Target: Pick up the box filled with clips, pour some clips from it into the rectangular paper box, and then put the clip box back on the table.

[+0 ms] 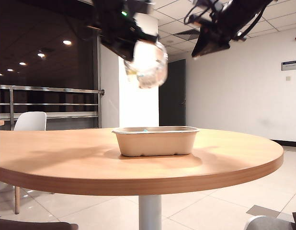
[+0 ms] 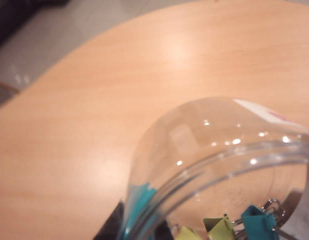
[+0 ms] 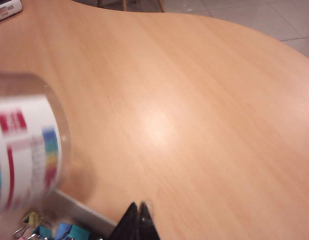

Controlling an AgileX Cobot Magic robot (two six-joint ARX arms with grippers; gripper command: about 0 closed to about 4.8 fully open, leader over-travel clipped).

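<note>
I've got the clip jar clamped in left gripper, high over paper tray on table; some clips poured. Right gripper shut, empty. Left: set jar down.

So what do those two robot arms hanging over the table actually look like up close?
Both are black and blocky. The left gripper sits on a dark arm with a small green indicator light. The right gripper tapers to a wedge, with black cables looping along its arm. In the right wrist view its thin black fingertips form a narrow pointed pair.
</note>
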